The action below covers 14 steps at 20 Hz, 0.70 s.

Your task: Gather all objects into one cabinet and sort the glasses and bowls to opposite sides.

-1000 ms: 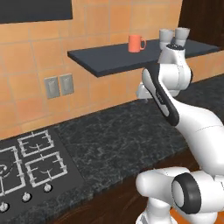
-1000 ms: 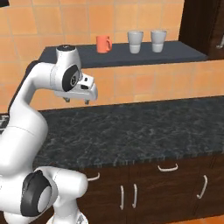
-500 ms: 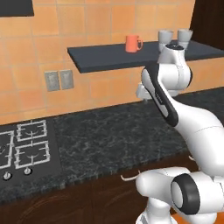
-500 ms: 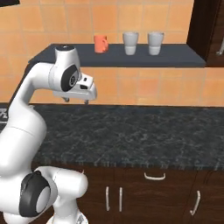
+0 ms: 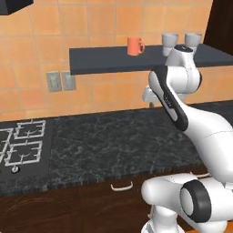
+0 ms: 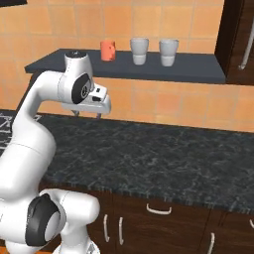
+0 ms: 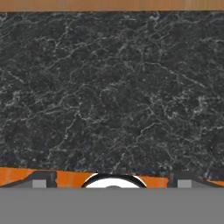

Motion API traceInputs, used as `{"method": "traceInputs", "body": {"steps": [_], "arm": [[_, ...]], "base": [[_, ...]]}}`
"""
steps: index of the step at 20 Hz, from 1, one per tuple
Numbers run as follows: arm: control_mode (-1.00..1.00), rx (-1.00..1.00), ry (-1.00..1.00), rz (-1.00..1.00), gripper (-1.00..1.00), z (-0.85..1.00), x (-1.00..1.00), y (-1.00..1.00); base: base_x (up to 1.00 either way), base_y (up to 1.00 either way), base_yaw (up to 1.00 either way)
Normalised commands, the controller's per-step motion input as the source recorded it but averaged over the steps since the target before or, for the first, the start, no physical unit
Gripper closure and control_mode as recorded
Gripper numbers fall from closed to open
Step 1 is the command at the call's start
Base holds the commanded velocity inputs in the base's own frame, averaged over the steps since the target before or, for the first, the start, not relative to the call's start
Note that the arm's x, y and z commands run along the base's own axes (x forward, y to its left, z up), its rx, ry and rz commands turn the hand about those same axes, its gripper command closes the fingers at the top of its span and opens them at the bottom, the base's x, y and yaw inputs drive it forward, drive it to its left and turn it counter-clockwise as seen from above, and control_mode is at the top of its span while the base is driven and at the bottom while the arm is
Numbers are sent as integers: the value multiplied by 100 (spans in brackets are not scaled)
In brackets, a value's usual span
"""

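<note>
On the flat dark grey floating shelf (image 6: 188, 69) stand a red-orange handled mug (image 6: 107, 50) and two pale handleless cups (image 6: 139, 50) (image 6: 168, 52), all upright in a row. From the left base the mug (image 5: 134, 46) shows in full, while my arm partly covers the cups (image 5: 169, 42) (image 5: 193, 39). My gripper (image 6: 86, 114) hangs open and empty over the black counter (image 7: 109, 87), pointing down, below and left of the mug. The dark brown wall cabinet (image 6: 237, 34) rises just right of the shelf's end. The wooden bowl is out of view.
A gas hob (image 5: 20, 145) sits in the counter at the far left. Two wall outlets (image 5: 61, 81) are under the shelf's left end. Base cabinets with white handles (image 6: 158, 210) run below the counter. A dark hood corner (image 5: 13, 4) hangs at top left.
The base has driven to the right, so the whole scene slid left. The arm kept its pose and the gripper stayed open.
</note>
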Motion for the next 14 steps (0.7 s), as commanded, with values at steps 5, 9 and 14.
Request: {"method": "traceInputs", "body": {"steps": [5, 9, 14], "arm": [[100, 0, 0, 0, -100, 0, 0, 0], [100, 0, 0, 0, -100, 0, 0, 0], [100, 0, 0, 0, -100, 0, 0, 0]], "base": [[95, 27, 22], [97, -35, 1], [57, -51, 0]]}}
